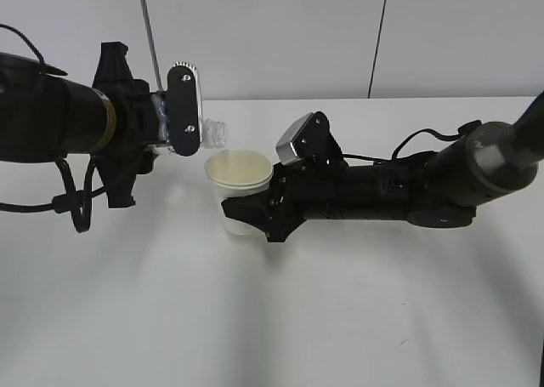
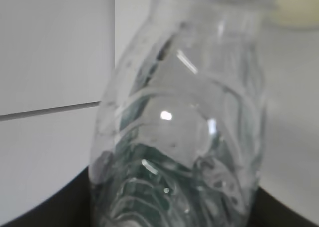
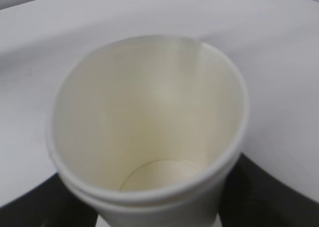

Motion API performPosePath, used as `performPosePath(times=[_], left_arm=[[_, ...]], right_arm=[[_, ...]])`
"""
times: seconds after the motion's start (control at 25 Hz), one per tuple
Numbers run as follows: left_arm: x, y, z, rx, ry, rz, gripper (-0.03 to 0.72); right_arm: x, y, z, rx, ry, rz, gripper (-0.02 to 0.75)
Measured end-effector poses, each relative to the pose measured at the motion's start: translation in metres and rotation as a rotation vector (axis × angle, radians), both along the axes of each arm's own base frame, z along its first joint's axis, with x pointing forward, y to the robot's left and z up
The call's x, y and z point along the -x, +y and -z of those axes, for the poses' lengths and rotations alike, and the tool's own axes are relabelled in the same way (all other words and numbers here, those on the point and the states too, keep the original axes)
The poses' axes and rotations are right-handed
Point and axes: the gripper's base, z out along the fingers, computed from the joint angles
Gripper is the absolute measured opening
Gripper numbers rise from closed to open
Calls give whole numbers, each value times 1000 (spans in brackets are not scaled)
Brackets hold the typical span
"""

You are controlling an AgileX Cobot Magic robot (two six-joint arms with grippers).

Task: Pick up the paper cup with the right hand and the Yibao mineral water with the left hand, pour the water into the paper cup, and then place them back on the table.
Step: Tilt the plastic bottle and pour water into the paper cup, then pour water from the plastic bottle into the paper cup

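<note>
My right gripper (image 1: 242, 213) is shut on the white paper cup (image 1: 239, 189) and holds it upright above the table (image 1: 272, 319). The right wrist view looks down into the cup (image 3: 149, 137); its cream inside looks dry. My left gripper (image 1: 174, 119) is shut on the Yibao mineral water bottle (image 1: 217, 133), tipped on its side with the capless neck pointing right, just above and left of the cup's rim. In the left wrist view the clear bottle (image 2: 184, 137) fills the frame, with dark green label showing through. No stream of water shows.
The white tabletop spreads under both arms. A white wall stands behind, with a thin dark vertical line (image 1: 378, 38) and a grey rod (image 1: 146, 21). Black cables (image 1: 72, 200) hang below the left arm.
</note>
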Motion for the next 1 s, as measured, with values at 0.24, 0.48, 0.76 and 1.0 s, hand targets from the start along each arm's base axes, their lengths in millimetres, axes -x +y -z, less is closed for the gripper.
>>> performPosePath(times=[0.24, 0.48, 0.76, 1.0], left_arm=[[0, 1, 0, -13, -6, -8, 375], [-1, 1, -1, -36, -20, 7, 375], [-1, 1, -1, -39, -22, 7, 375], [-1, 2, -1, -42, -23, 7, 375]], right_arm=[[0, 0, 0, 3, -1, -5, 489], [2, 0, 1, 15, -4, -24, 489], [2, 0, 1, 17, -3, -23, 489], [2, 0, 1, 19, -3, -24, 489]])
